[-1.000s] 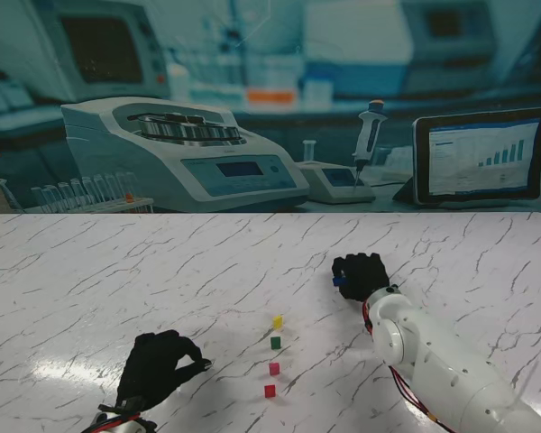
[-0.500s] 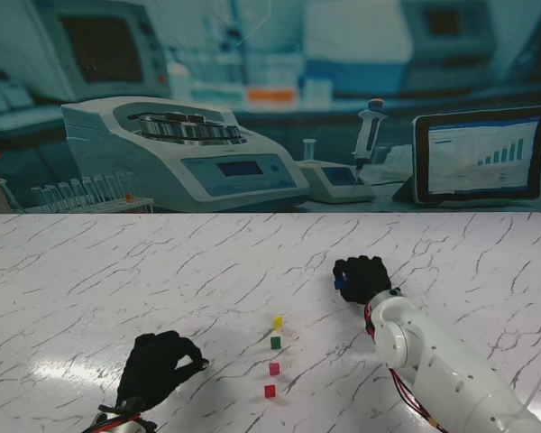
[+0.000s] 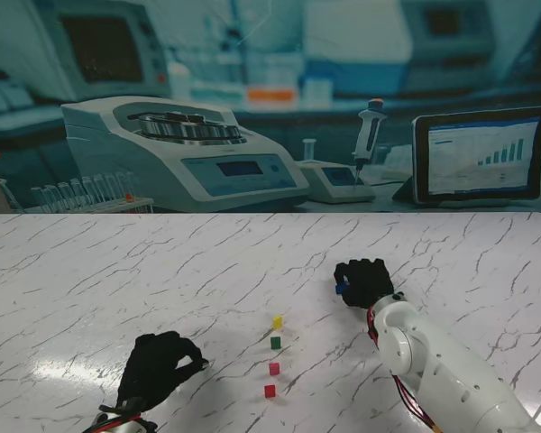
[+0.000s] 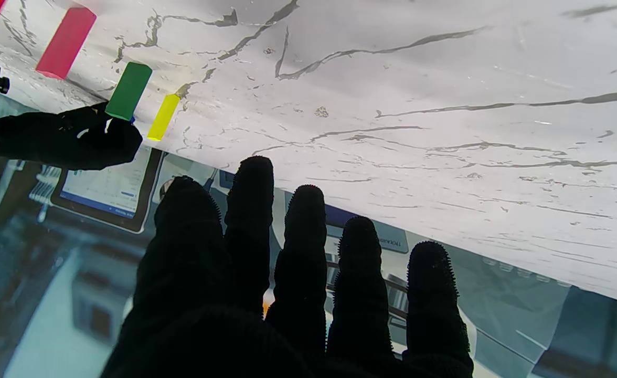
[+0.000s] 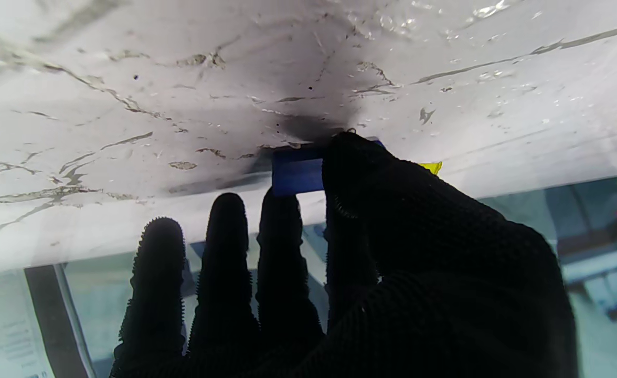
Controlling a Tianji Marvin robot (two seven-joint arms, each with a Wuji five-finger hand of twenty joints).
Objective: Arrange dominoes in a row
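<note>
Several small dominoes stand in a line on the marble table [image 3: 90, 289]: yellow [image 3: 277, 321] farthest from me, then green [image 3: 275, 342], pink [image 3: 274, 368] and red [image 3: 270, 391] nearest. My right hand [image 3: 362, 280] is right of the yellow one and farther from me, shut on a blue domino [image 3: 339, 289]. The right wrist view shows the blue domino [image 5: 297, 173] pinched between thumb and fingers, close to the table. My left hand [image 3: 158, 368] rests near me, left of the row, fingers spread and holding nothing [image 4: 298, 273].
Lab equipment is pictured on a backdrop behind the table: a centrifuge [image 3: 176, 153], a rack of test tubes [image 3: 81, 194], a pipette [image 3: 368, 131] on a small scale and a tablet [image 3: 482, 155]. The yellow, green and pink dominoes also show in the left wrist view.
My right hand with the blue domino has drifted slightly nearer to me and to the right. The left hand and the row of dominoes have not moved.
</note>
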